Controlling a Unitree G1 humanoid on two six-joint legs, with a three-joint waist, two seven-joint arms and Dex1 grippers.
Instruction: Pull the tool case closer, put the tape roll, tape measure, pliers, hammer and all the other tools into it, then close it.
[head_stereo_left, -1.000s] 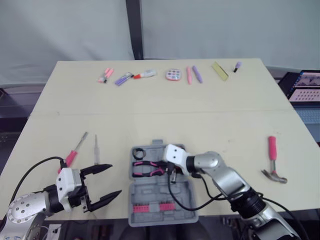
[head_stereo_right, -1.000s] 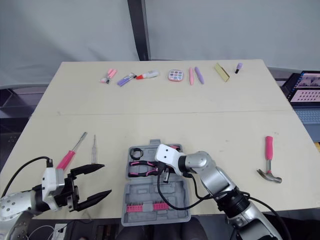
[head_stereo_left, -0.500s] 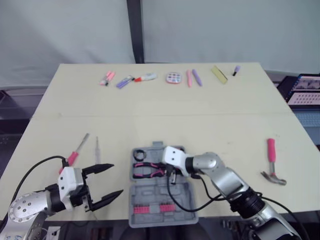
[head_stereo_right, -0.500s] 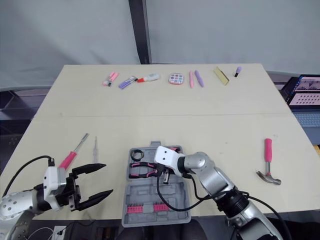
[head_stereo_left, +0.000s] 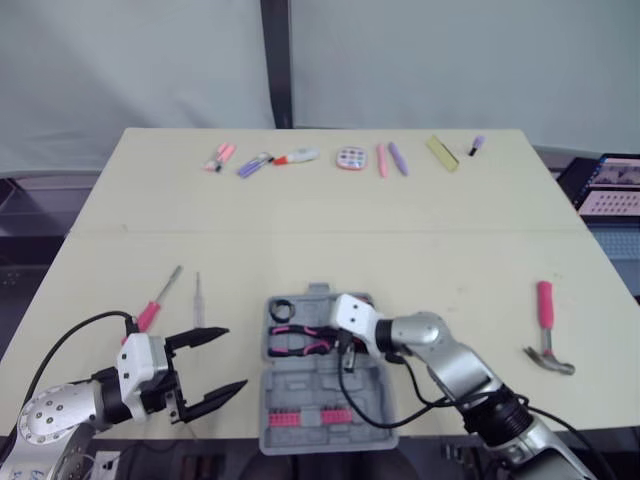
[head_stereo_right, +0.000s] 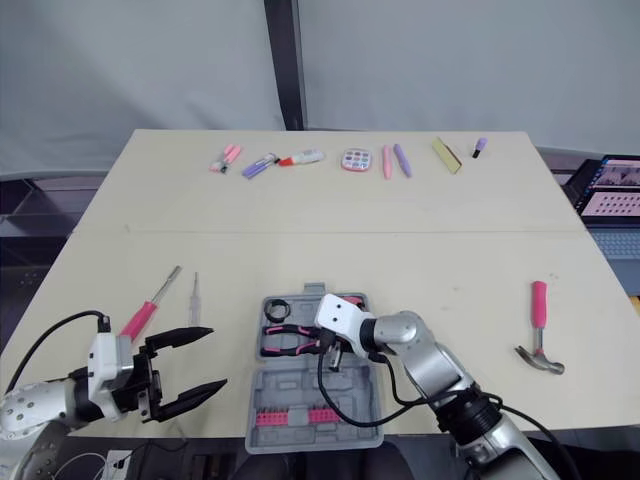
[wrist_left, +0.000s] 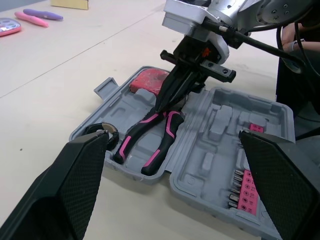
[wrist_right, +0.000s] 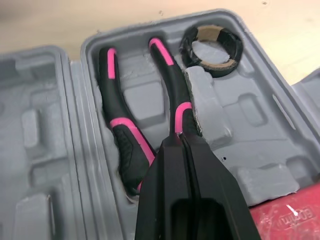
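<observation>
Beige table, grey curtain behind. Tool case open flat at table's 6 o'clock edge, centred between arms. Right gripper down inside far half of case, fingers pressed together over head of pliers; can't tell whether pinching it or just resting on it. Pliers seated in moulded slot, handles pointing to 9 o'clock. Left gripper spread wide, empty, hovering at 9 o'clock of case near front edge. Hammer at 3 o'clock of case, well apart, long axis roughly 12–6, pink handle at far end, head at near end. Right arm nearer by far, so probably its next pick, closing across the handle. Pink screwdriver and slim screwdriver at 12 o'clock of left gripper, near, shafts pointing away: left arm's job. Tape roll already in case's far-left corner, just beside pliers handles.
</observation>
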